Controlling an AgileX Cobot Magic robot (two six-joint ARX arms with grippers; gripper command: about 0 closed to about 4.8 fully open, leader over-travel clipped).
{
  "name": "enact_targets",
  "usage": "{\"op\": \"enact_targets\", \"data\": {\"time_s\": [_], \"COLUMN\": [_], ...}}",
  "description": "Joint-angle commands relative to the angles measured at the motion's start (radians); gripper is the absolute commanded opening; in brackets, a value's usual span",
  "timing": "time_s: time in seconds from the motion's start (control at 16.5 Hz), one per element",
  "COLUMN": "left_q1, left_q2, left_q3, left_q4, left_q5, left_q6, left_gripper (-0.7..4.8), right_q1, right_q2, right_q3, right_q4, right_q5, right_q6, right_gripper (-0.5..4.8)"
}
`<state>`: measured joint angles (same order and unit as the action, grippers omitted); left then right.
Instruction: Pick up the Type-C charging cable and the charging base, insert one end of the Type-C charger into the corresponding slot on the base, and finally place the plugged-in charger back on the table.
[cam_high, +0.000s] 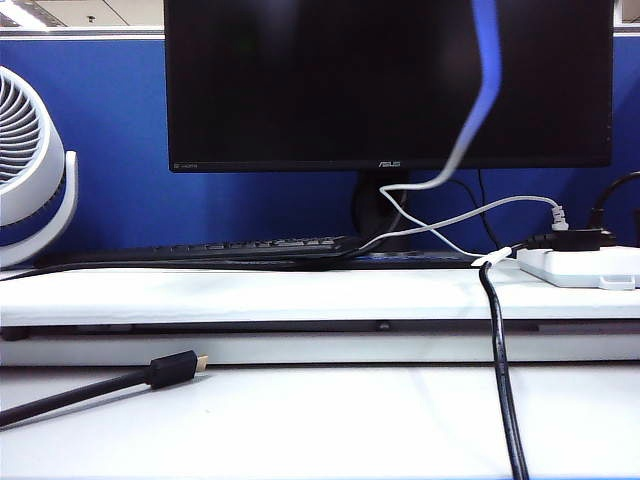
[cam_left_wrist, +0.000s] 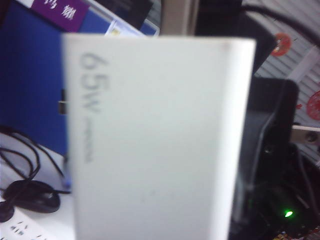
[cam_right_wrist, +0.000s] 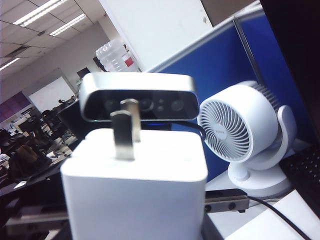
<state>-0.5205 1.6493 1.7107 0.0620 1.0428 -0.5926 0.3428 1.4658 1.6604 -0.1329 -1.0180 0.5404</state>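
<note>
The right claw, up off the surface (cam_high: 300, 420), seems to pinch the charging base (cam_right_wrist: 134, 185), its 2 prongs pointing away. The left claw is near its wide side; I cannot tell its grip. The Type-C charging cable (cam_high: 495, 257) hangs in front of the monitor.

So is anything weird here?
Yes: a white cable dangles, blurred, in front of the monitor, and the charging base is up close to both wrist cameras, prongs up, not on the table. Neither claw shows clearly.

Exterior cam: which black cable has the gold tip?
The thick black cable lying front-left on the table; the other black cable runs off the bottom edge. Neither gripper shows there.
</note>
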Motion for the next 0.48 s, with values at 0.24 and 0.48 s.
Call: {"op": "enact_targets", "data": {"time_s": [0.24,0.48], "left_q1": [-0.004,-0.004], "left_q2": [-0.006,-0.006], "left_q3": [0.02,0.02], "left_q4": [0.073,0.019], "left_q5": [-0.063,-0.062], "left_q6": [0.017,0.049], "left_gripper": [0.27,0.27], "right_q1": [0.02,0.002], "right_q2": [0.011,0.009], "right_q3": [-0.011,-0.011], "right_q4": [-0.079,-0.073], "right_q5": [-0.091,-0.082], "right_q6": [-0.017,-0.017], "right_gripper": [1.26,1.26]}}
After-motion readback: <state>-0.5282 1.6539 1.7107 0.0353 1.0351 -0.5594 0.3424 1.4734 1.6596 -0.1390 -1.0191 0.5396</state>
